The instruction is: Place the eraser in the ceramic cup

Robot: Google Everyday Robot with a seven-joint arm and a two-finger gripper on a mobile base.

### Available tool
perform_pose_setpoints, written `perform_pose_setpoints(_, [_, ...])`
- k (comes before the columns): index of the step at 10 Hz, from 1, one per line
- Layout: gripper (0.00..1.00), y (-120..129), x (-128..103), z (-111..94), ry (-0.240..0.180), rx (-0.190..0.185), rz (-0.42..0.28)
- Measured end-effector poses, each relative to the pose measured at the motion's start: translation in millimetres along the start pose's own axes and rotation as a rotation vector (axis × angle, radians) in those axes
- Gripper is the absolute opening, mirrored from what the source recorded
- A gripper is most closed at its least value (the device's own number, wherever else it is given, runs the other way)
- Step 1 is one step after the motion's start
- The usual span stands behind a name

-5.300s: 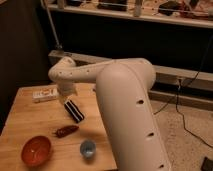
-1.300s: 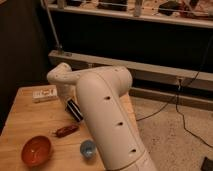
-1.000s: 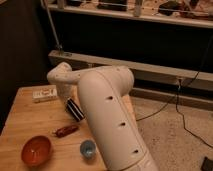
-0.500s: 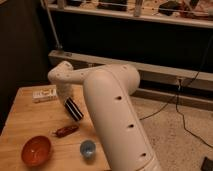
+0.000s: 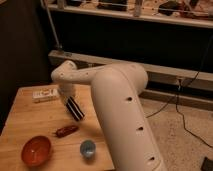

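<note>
The eraser [image 5: 76, 110], a flat black block with white stripes, slants over the middle of the wooden table [image 5: 30, 120]. Its upper end runs up into my gripper [image 5: 69, 99], which hangs from the white wrist directly above it and is shut on it. The fingers themselves are mostly hidden by the wrist. The ceramic cup [image 5: 87, 148], small, round and pale blue, stands upright near the table's front edge, below and slightly right of the eraser. My thick white arm sweeps in from the lower right and covers the table's right side.
An orange bowl [image 5: 36, 150] sits at the front left. A reddish-brown lumpy thing [image 5: 66, 131] lies between the bowl and the eraser. A white labelled box [image 5: 45, 94] lies at the back left. A dark rail and cables run behind the table.
The big arm link has swung slightly to the right. The eraser and the gripper stay at nearly the same spot.
</note>
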Motion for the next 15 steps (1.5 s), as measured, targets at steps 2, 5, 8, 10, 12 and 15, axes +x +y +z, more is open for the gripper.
perform_pose_setpoints(2, [0.35,0,2,-2,-0.007,-0.004,0.005])
perform_pose_setpoints(5, [0.35,-1,4,-4,-0.015,-0.006,0.008])
perform_pose_setpoints(8, [0.35,-2,5,-7,-0.026,-0.007,0.011])
perform_pose_setpoints(10, [0.35,-2,4,-11,-0.039,-0.009,0.013])
perform_pose_setpoints(12, [0.35,-2,4,-15,-0.054,-0.010,0.014])
perform_pose_setpoints(15, [0.35,-1,6,-22,-0.076,-0.014,0.017])
